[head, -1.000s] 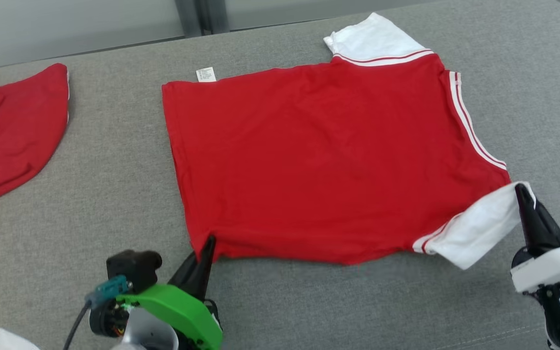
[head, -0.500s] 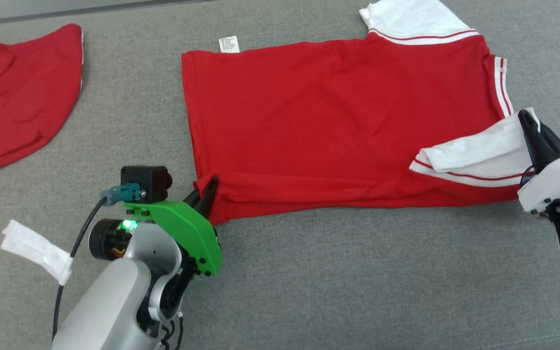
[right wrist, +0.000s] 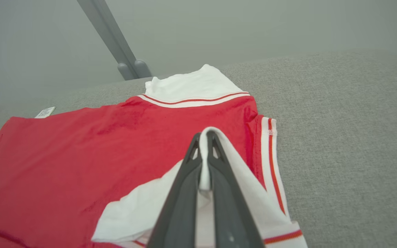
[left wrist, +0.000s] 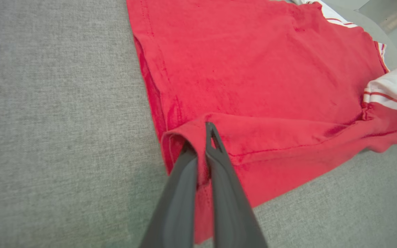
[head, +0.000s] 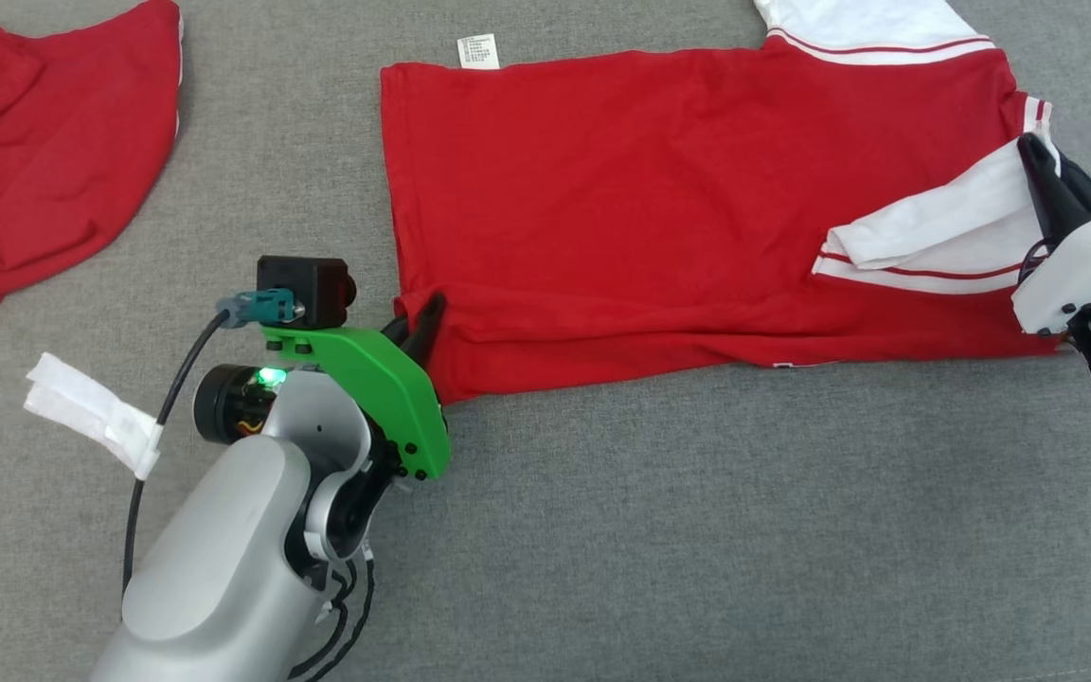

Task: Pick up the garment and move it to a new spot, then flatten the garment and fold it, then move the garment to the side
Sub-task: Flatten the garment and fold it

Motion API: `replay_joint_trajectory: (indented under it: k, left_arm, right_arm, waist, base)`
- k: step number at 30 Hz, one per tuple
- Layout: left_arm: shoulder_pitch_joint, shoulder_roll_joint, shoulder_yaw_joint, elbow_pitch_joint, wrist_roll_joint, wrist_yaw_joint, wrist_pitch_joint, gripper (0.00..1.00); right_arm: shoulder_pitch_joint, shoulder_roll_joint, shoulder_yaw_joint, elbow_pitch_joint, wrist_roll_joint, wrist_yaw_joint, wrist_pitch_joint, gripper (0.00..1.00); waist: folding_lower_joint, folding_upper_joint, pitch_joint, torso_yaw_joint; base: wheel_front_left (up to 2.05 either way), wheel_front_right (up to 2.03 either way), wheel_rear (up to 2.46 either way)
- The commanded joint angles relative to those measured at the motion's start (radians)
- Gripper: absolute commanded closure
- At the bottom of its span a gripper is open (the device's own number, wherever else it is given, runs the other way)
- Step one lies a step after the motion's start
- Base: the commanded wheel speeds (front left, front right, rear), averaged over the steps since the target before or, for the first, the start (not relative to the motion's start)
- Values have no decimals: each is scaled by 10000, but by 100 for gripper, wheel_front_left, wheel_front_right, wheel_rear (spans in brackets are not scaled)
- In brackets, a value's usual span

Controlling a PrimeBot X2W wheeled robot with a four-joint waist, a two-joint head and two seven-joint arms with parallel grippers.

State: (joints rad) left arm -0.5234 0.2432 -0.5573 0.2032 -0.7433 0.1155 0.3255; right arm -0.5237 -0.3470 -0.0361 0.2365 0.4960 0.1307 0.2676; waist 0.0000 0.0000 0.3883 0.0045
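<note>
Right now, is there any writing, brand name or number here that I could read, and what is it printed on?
Nothing here can be read.
white tag at the edge of the red shirt: printed lines, too small and blurred to read.
white tape strip: no writing visible.

Before the shirt the grey surface lies bare; another red garment and a white strip occupy the left.
</note>
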Motion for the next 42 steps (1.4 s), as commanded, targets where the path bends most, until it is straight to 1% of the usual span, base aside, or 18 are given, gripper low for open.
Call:
replay_joint_trajectory:
  k: [1, 4, 7, 10, 13, 15, 17, 24, 29, 35, 38, 39, 40, 41, 42]
  left_arm:
    - [-161, -33, -7, 93, -48, -75, -50, 0]
    - [17, -42, 13, 30, -136, -233, -282, 0]
    - [621, 186, 268, -532, -334, -215, -602, 0]
    - [1557, 464, 482, -1546, -713, -129, -587, 0]
    - [2305, 797, 512, -2117, -880, 65, -414, 0]
    - [2538, 856, 564, -2241, -871, 207, -456, 0]
    - [2605, 744, 606, -2236, -998, 238, -533, 0]
    - [2174, 418, 443, -1864, -961, 81, -623, 0]
    - [2111, 358, 446, -1635, -1086, -23, -600, 0]
    - [2000, 385, 344, -1407, -1131, -163, -466, 0]
    - [1903, 361, 293, -1276, -1192, -217, -373, 0]
    - [1857, 363, 269, -1230, -1194, -235, -328, 35]
    - [1818, 360, 256, -1193, -1190, -247, -334, 59]
    - [1781, 354, 247, -1151, -1191, -283, -340, 100]
    - [1743, 371, 210, -1128, -1191, -366, -310, 100]
  right_arm:
    - [-62, -26, 39, 66, -105, 0, 15, 0]
    - [333, -98, 237, -75, -158, 0, 102, 0]
    - [860, -458, 462, -624, -328, 0, 54, 0]
    - [1672, -971, 504, -1412, -415, 0, 341, 0]
    - [2453, -1573, 324, -2040, -622, -1, 847, 0]
    - [2880, -1700, 175, -2301, -659, 2, 1181, 0]
    - [3133, -1814, 5, -2380, -840, -1, 1405, 0]
    - [3131, -1594, -270, -2090, -1415, -1, 1681, 0]
    - [3159, -1567, -416, -1903, -1687, -1, 1776, 0]
    - [2870, -1536, -180, -1505, -1832, -1, 1816, 0]
    - [2743, -1497, 78, -1301, -1701, -1, 1875, 0]
    - [2672, -1485, 172, -1234, -1611, 0, 1898, 0]
    - [2622, -1474, 240, -1191, -1546, 0, 1901, 0]
    - [2589, -1505, 364, -1161, -1468, 2, 1878, 0]
    - [2564, -1524, 433, -1133, -1386, 2, 1838, 0]
  waist:
    - [0, 0, -20, 18]
    - [0, 0, -130, 2]
    - [0, 0, -269, -144]
    - [0, 0, -327, -261]
    - [0, 0, -230, -267]
    - [0, 0, -81, -253]
    - [0, 0, 42, -230]
    - [0, 0, 176, -145]
    - [0, 0, 162, -197]
    - [0, 0, 331, -268]
    - [0, 0, 423, -253]
    - [0, 0, 454, -247]
    - [0, 0, 476, -239]
    - [0, 0, 495, -227]
    - [0, 0, 505, -220]
  base:
    - [0, 0, 0]
    - [0, 0, 0]
    - [0, 0, 0]
    - [0, 0, 0]
    - [0, 0, 0]
    - [0, 0, 0]
    - [0, 0, 0]
    - [0, 0, 0]
    - [0, 0, 0]
    - [0, 0, 0]
    - [0, 0, 0]
    - [0, 0, 0]
    - [0, 0, 0]
    - [0, 0, 0]
    - [0, 0, 0]
